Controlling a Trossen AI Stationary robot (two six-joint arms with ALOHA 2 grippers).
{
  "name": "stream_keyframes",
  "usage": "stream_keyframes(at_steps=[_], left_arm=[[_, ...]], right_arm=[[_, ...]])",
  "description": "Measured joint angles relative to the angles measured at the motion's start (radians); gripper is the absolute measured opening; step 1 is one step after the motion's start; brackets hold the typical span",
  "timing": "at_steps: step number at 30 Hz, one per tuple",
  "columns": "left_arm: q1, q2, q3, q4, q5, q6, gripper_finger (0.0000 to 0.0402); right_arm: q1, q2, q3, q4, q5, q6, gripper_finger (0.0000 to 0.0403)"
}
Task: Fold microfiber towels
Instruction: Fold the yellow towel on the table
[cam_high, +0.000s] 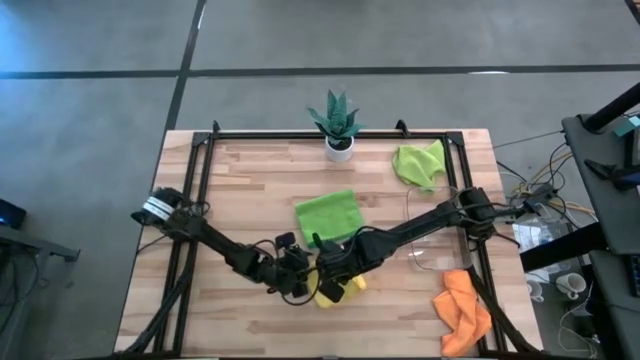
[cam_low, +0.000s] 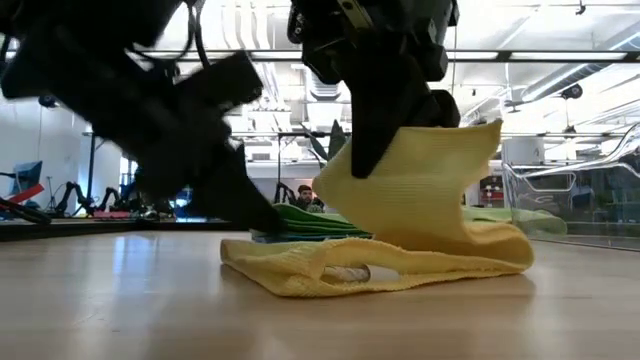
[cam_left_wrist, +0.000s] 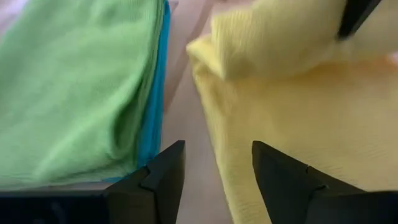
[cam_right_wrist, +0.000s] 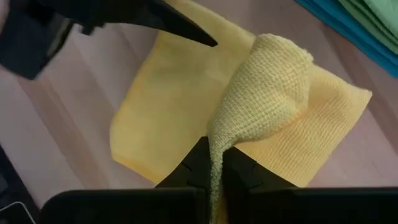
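The wooden bench (cam_high: 250, 180) is carrying everything, with both dark arms reaching in toward its near middle. The left arm is coming in from the left edge and the right arm from the right edge, so that the two end effectors are sitting just beside each other.

The right end effector (cam_right_wrist: 216, 163) is pinching a raised fold of the yellow towel (cam_low: 420, 200), its fingers closed tight on the cloth and lifting that corner above the rest, which is lying flat on the wood below it. The left end effector (cam_left_wrist: 217, 168) is hovering just beside the yellow towel's edge with its fingers parted and nothing between them; bare wood is showing in the gap.

Just beyond the left end effector, a folded lime green towel (cam_high: 328, 214) is resting on top of a light blue towel (cam_left_wrist: 160, 74), whose edge is peeking out along one side. Well away from both end effectors, a second lime green towel (cam_high: 418, 164) is lying crumpled near the far right corner, and an orange towel (cam_high: 462, 312) is bunched at the near right edge.

A clear plastic tray (cam_low: 575, 200) is standing under the right arm, and a small potted plant (cam_high: 337, 122) is sitting at the far edge.
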Motion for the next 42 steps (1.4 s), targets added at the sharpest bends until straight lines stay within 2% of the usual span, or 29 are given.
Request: stream_keyframes(at_steps=[6,11,14,19,24,34,37,42], left_arm=[[-0.070,-0.114,-0.003,-0.096,0.056,-0.051,0.0171],[-0.119,-0.089,-0.010,-0.098,0.176,-0.205,0.0171],[-0.132,-0.025,-0.007,-0.099,0.176,-0.263,0.0171],[-0.133,0.060,0.026,-0.029,0.145,-0.264,0.0171],[-0.131,0.076,0.033,-0.022,0.118,-0.260,0.0171],[-0.130,0.075,0.033,-0.026,0.122,-0.259,0.0171],[-0.130,0.075,0.033,-0.028,0.122,-0.259,0.0171],[-0.128,0.062,0.033,-0.052,0.145,-0.258,0.0171]], right_arm=[[0.000,0.001,-0.006,0.040,0.007,0.012,0.0013],[0.000,0.017,-0.009,0.086,0.012,0.018,0.0013],[-0.001,0.034,-0.009,0.098,0.011,0.017,0.0013],[-0.005,0.066,-0.008,0.131,-0.016,0.015,0.0013],[-0.005,0.094,-0.002,0.169,-0.052,0.013,0.0013],[-0.006,0.104,0.004,0.236,-0.049,0.017,0.0015],[-0.004,0.103,0.012,0.238,-0.049,0.018,0.0032],[0.000,0.101,0.021,0.240,-0.048,0.022,0.0085]])
